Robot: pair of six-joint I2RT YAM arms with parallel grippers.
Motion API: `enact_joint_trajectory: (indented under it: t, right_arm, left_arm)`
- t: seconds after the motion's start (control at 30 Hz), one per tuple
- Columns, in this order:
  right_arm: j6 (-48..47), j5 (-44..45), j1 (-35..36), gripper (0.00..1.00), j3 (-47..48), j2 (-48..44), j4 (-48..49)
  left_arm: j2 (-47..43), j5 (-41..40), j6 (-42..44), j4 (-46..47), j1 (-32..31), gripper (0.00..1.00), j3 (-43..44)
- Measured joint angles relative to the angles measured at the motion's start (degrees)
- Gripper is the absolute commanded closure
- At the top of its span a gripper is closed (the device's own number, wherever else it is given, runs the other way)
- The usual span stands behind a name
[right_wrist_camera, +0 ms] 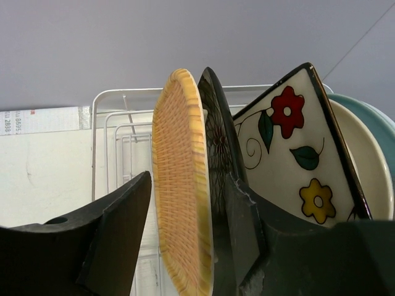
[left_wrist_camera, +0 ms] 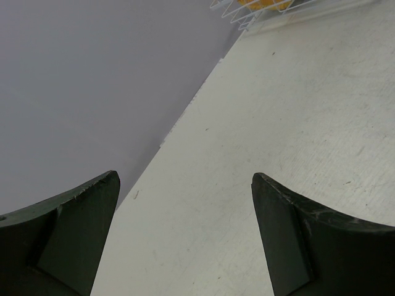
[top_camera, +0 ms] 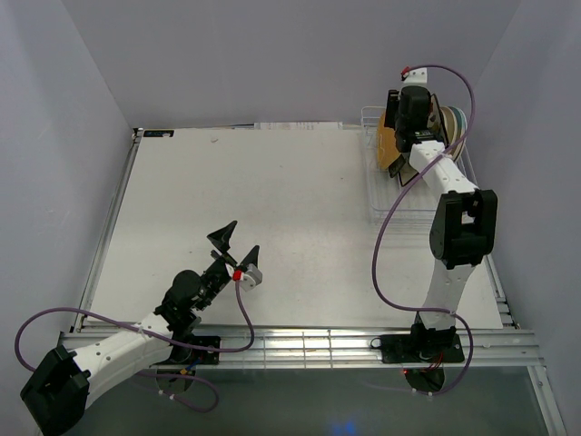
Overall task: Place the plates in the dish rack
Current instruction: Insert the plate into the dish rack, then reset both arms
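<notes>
Several plates stand on edge in the white wire dish rack (right_wrist_camera: pixel 111 105) at the table's far right (top_camera: pixel 390 204). In the right wrist view the orange-yellow woven-look plate (right_wrist_camera: pixel 179 203) is nearest the rack's free side. Behind it come a black floral plate (right_wrist_camera: pixel 216 123), a flowered cream plate (right_wrist_camera: pixel 290 148) and a teal-rimmed plate (right_wrist_camera: pixel 379 132). My right gripper (right_wrist_camera: pixel 188 177) straddles the orange-yellow plate, open, with a gap on each side of it. My left gripper (top_camera: pixel 238 243) hovers wide open and with nothing in it over the bare table (left_wrist_camera: pixel 185 179).
The right arm's wrist (top_camera: pixel 416 107) hangs over the rack's far end, close to the back wall. A strip of the rack (right_wrist_camera: pixel 133 160) left of the orange-yellow plate holds only wires. A corner of the rack (left_wrist_camera: pixel 237 12) shows at the top of the left wrist view.
</notes>
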Motion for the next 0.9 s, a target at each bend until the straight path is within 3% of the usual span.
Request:
enact_joint_trajectory:
  t: [0.27, 0.37, 0.73, 0.9]
  right_arm:
    - [2.69, 0.55, 0.00, 0.36, -1.64, -1.77, -2.84]
    - [4.90, 0.46, 0.02, 0.09, -3.17, -4.44, -4.42]
    - [11.32, -6.49, 0.59, 0.10, -17.40, -25.03, -4.26]
    - [12.15, -11.26, 4.63, 0.10, -28.44, -35.36, -0.33]
  left_arm:
    - [0.00, -0.02, 0.00, -0.35, 0.00, 0.02, 0.00]
    - [-0.02, 0.00, 0.00, -0.35, 0.00, 0.02, 0.00]
    - [-0.02, -0.02, -0.28, -0.37, -0.04, 0.02, 0.00]
    - [0.33, -0.02, -2.67, -0.37, -0.04, 0.02, 0.00]
